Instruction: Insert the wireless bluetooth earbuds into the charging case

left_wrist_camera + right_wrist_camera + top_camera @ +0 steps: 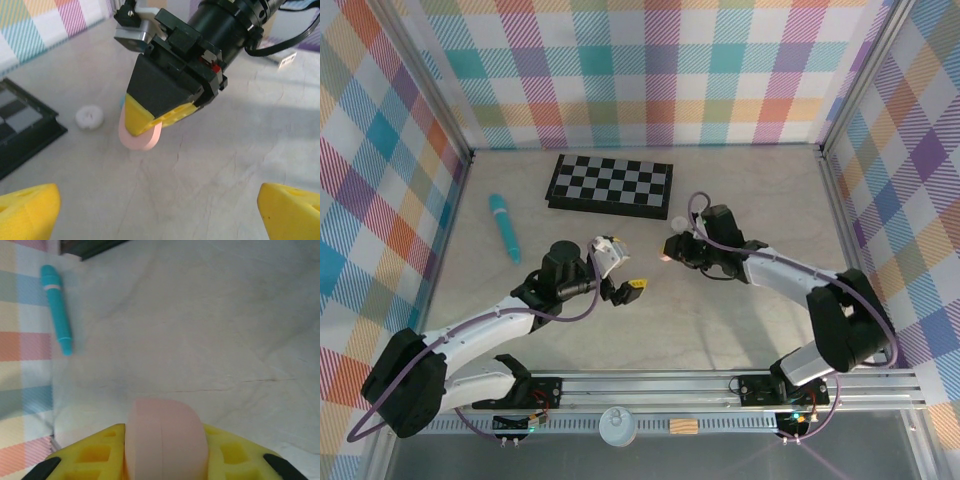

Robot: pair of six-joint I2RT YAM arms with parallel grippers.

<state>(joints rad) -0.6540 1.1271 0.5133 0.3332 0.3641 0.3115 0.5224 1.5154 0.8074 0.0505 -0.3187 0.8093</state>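
Left gripper (pixel 628 290): empty, jaws spread wide, facing the pale pink pebble-shaped plastic charging case (pixel 142 140). Right gripper (pixel 672 250): closed narrowly on that case, which protrudes beyond its fingertips. A small white round plastic disc (pixel 89 117) lies on the table just beside the case, toward the black chessboard (pixel 25 130); the right arm is nearer, the left is free.

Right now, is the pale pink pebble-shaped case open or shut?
Shut: the pink case shows a thin closed seam, no gap, held in the right gripper.
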